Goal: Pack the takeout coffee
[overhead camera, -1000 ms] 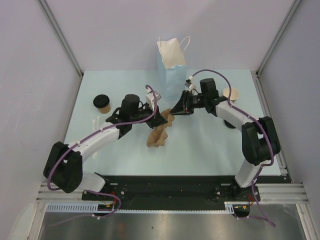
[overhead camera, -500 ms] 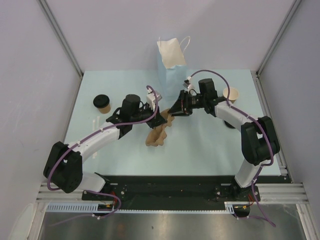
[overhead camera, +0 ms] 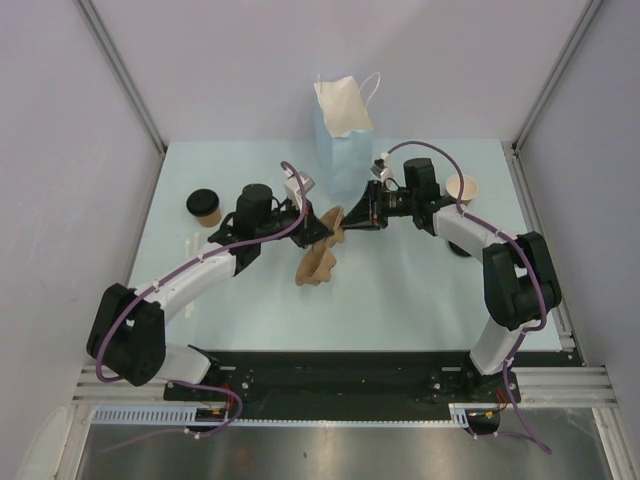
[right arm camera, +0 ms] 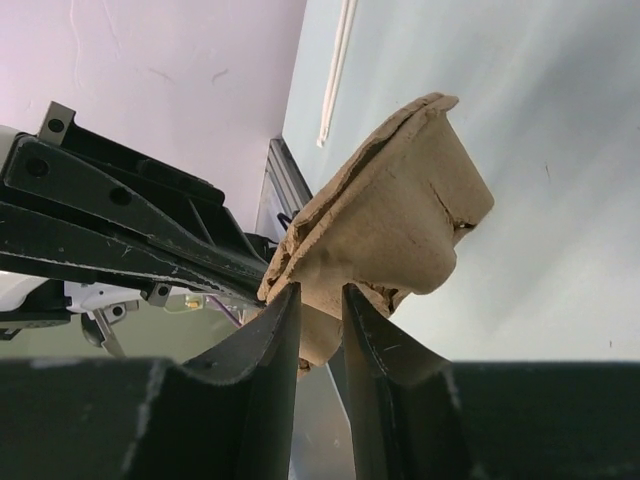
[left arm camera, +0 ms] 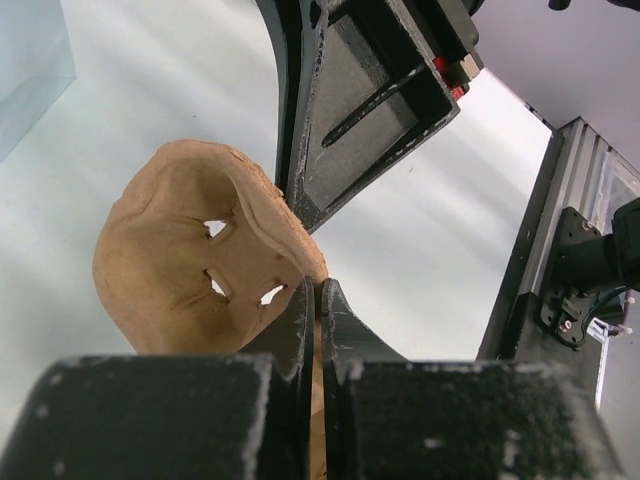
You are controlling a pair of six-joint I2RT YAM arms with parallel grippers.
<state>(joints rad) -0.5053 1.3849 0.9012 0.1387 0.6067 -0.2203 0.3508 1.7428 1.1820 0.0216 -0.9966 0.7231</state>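
We find the left tool (left arm camera: pixel 318 300) clamped on the carrier (left arm camera: pixel 180 240) rim, the right tool (right arm camera: pixel 320 295) part open at its other edge, the lidded coffee cup (overhead camera: pixel 204 207) well apart on the counter (overhead camera: pixel 400 290); we advise level, even grips to avoid tearing.

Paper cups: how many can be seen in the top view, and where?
2. The lidded cup stands at the left of the table; the open cup stands at the right. The blue bag could hide another.
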